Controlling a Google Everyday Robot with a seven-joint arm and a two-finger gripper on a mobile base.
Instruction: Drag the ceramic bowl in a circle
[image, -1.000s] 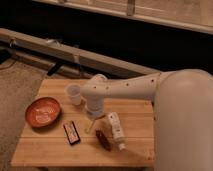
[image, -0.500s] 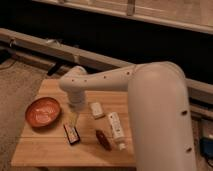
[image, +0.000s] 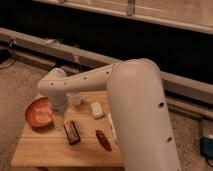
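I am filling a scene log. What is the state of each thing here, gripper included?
ceramic bowl: upright on the table, not held.
gripper: beside the bowl's right rim, jaws open, empty.
white cup: upright, partly hidden behind the arm.
dark packet: lying flat.
reddish object: lying flat.

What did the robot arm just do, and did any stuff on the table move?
The arm swung over toward the ceramic bowl; the gripper now hangs beside its rim, open, holding nothing. The bowl, white cup and dark packet stayed put.
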